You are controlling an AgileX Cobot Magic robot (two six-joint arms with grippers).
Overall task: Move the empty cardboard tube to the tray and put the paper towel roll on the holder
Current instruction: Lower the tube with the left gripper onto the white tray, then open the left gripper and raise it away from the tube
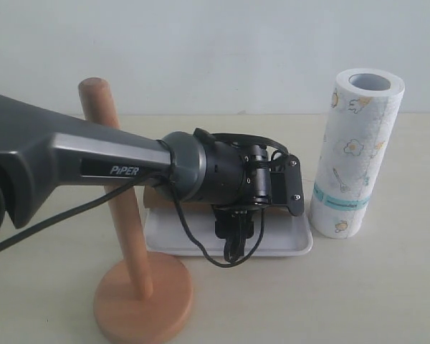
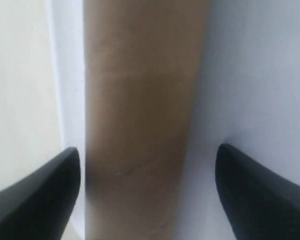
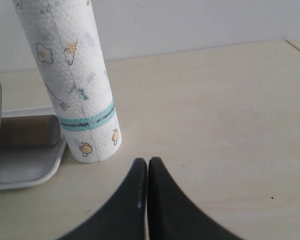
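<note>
The holder (image 1: 143,304) stands on the bench (image 1: 387,287); in front of its post the left arm reaches across with its wrist bent down, the left pincer (image 2: 149,149) spread wide astride the empty cardboard tube (image 2: 140,90), which is plain brown and lies flat in the tray (image 1: 290,244). Just beside the tray the paper towel roll (image 1: 355,158) stands upright, teal band low, facing the right pincer (image 3: 147,167), which is closed on nothing.
</note>
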